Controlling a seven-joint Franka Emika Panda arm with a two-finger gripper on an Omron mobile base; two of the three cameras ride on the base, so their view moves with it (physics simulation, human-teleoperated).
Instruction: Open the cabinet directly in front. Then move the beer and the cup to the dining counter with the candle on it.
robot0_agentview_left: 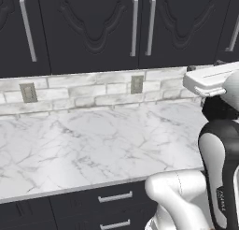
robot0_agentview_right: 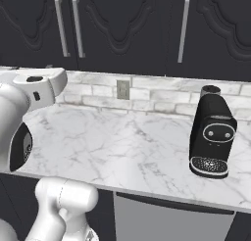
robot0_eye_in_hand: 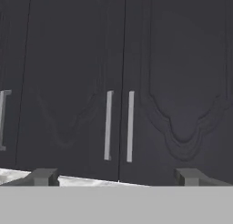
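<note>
Hand view shows the black upper wall cabinet (robot0_eye_in_hand: 123,82) with carved double doors straight ahead of the gripper (robot0_eye_in_hand: 116,177), whose jaws stand released and empty; its doors look rigid and hinged, best taken by either slim silver bar handle (robot0_eye_in_hand: 108,125) above mid-gap, with open room over the marble worktop (robot0_agentview_left: 93,140).

My left base camera sits behind my arm, looking forward and down over the white grey-veined marble worktop (robot0_agentview_left: 93,140) toward the black upper wall cabinet with carved doors and silver bar handles (robot0_agentview_left: 95,25). My right base camera looks at that same cabinet (robot0_agentview_right: 117,24) and worktop (robot0_agentview_right: 122,147) from the other side, also taking in a black coffee machine (robot0_agentview_right: 212,137) right of the cabinet. My hand camera faces the cabinet doors (robot0_eye_in_hand: 123,82) squarely, from nearer.
</note>
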